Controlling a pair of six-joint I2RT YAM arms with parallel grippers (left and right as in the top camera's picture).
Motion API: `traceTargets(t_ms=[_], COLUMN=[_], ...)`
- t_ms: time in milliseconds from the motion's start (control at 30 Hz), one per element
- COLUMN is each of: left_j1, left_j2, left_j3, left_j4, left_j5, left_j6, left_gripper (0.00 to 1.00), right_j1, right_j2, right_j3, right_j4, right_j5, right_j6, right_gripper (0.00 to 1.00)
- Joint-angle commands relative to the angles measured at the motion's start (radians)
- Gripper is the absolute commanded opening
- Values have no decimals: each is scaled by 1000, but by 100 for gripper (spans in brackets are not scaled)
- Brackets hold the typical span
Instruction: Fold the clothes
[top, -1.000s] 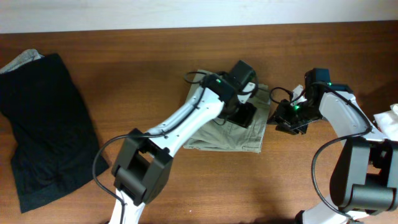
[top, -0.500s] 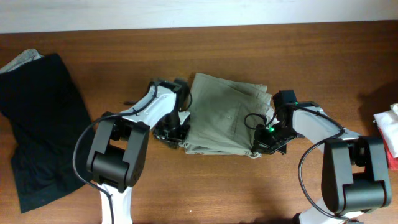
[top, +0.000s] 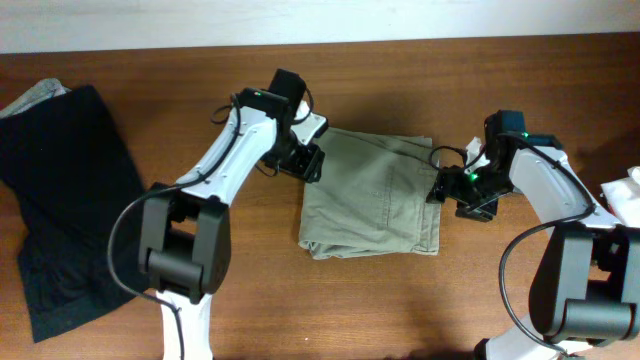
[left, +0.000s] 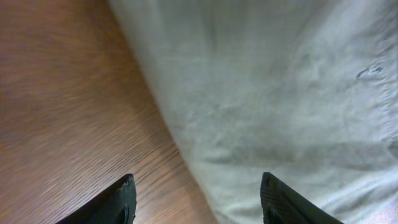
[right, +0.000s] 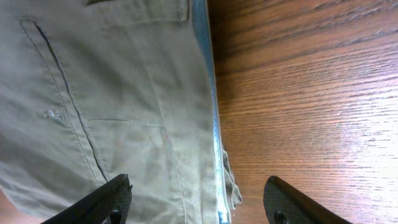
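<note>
The pale khaki-grey shorts (top: 375, 195) lie folded into a rough rectangle at the table's middle. My left gripper (top: 303, 163) is at their upper left corner, open and empty; its wrist view shows the fabric edge (left: 267, 99) between the spread fingertips (left: 199, 202). My right gripper (top: 450, 190) is at the shorts' right edge, open and empty. Its wrist view shows a stitched pocket seam and the frayed fabric edge (right: 155, 124) between the fingers (right: 196, 199).
A large black garment (top: 70, 200) lies at the table's left, over a bit of grey cloth (top: 35, 95). A white and red item (top: 625, 205) sits at the right edge. The table (top: 420, 300) is brown wood.
The left gripper has moved from over the shorts' middle to their upper left corner. The right gripper is still at the right edge and has opened wider. The shorts lie more squarely.
</note>
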Motion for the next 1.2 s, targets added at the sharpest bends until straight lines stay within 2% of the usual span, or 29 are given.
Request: traceTargets(t_ms=[0,33,67,100,133,167,200,233,333,400,467,500,533,567,600,667,700,767,833,867,900,967,1000,1067,1167], left_j1=[-8,-8,-9,-10,-9,-9,-10,-10,-29,-54,-64,-63,-59,-53,-45,-32,-26,-26,-26,-27,-27,-27,-27,-27,-27], left_j2=[103,125,138,140,140,140,140,140,139,139,139,139,137,135,134,126,124,124,126,126,130,146,155,172,188], left_j3=[-8,-8,-8,-8,-8,-8,-8,-8,-8,-8,-7,-6,-3,8,36,105,174,215,211,206,201,198,188,143,136], left_j4=[16,29,32,28,14,-17,-63,-152,-265,-311,-328,-329,-333,-342,-356,-364,-354,-272,-191,-162,-145,-155,-159,-154,-152], left_j5=[37,38,38,38,38,37,38,38,64,63,63,63,63,63,63,60,51,25,19,-11,-60,-61,-61,-53,-49], left_j6=[39,39,39,39,39,39,39,39,39,39,39,39,38,39,39,39,39,61,91,95,98,98,98,98,98], left_gripper=[54,46,34,22,8,0,0,0,0,1,2,12,17,18,20,20,26,34,34,35,35,35,35,35,34], right_j1=[-3,-3,3,13,28,35,34,32,31,21,-14,-36,-49,-92,-123,-181,-192,-163,-102,-69,-15,66,106,206,262], right_j2=[-11,-11,-11,-11,-11,-11,-11,-11,-11,-11,-11,-11,-11,-13,-16,-17,-17,-17,-16,-16,-14,-14,-14,-11,-11], right_j3=[14,14,6,-11,-53,-110,-173,-247,-295,-293,-288,-286,-281,-244,-212,-164,-166,-177,-225,-264,-325,-399,-420,-428,-428], right_j4=[-71,-138,-209,-227,-212,-169,-104,5,190,355,541,625,650,630,547,278,148,44,64,127,256,449,527,621,660], right_j5=[-32,-98,-118,-120,-119,-119,-119,-131,-102,-32,-28,-30,-51,-249,-368,-401,-388,-337,-322,-306,-306,-315,-314,-285,-216], right_j6=[-67,-127,-127,-124,-109,-69,-13,92,270,384,394,389,361,231,156,106,60,40,84,162,276,414,465,543,586], right_gripper=[65,64,64,64,60,42,15,8,4,4,4,4,5,29,43,47,50,57,62,70,80,86,87,83,64])
